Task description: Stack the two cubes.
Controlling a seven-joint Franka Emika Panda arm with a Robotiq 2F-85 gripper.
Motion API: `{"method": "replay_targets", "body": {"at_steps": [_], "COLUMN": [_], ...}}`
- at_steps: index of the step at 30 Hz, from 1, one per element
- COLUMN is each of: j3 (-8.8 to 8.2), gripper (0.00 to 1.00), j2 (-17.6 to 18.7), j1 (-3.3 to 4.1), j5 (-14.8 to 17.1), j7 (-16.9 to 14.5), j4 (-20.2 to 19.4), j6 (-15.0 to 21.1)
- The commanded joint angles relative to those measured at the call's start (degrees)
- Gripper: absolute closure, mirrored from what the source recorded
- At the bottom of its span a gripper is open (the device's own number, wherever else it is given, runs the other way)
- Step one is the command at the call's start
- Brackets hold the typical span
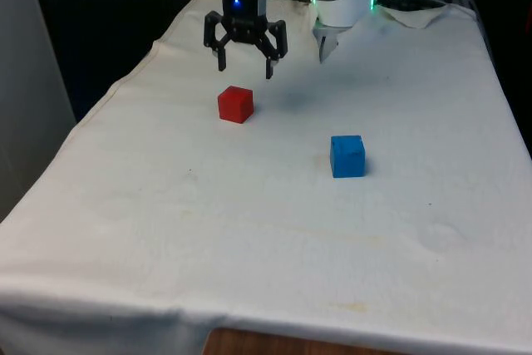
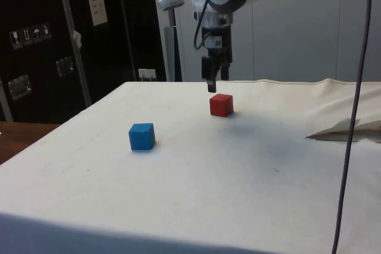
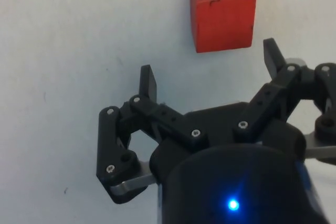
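Red cube (image 1: 235, 104), a small solid block judged light, rigid and unlikely to slip, was seen resting on the white-clothed tabletop (image 1: 274, 230) well apart from the blue cube (image 1: 347, 156), best taken across two opposite flat sides by the black pincer (image 1: 245, 62), held wide and empty just above it.

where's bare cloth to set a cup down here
The whole near half of the cloth, from the blue cube to the near edge, is bare. So is the front view's right side. It is crowded around the red cube, under the gripper.
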Motion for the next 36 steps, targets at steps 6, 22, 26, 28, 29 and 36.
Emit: {"method": "replay_targets", "body": {"at_steps": [6, 22, 26, 28, 29, 36], "j3": [0.80, 1.03, 1.03, 1.03, 1.09, 1.15], "gripper": [0.00, 0.00, 0.00, 0.00, 0.00, 0.00], "j2": [1.43, 4.35, 4.81, 5.16, 5.33, 6.53], "j1": [-0.29, -0.69, -0.80, -0.86, -0.92, -1.26], "j5": [3.61, 4.81, 4.81, 4.81, 4.81, 4.93], "j7": [-2.52, -3.15, -3.15, -3.15, -3.21, -3.21], "j4": [-0.29, 0.00, 0.11, 0.17, 0.23, 0.86], "j6": [2.23, 4.18, 4.53, 4.64, 4.76, 5.16]}}
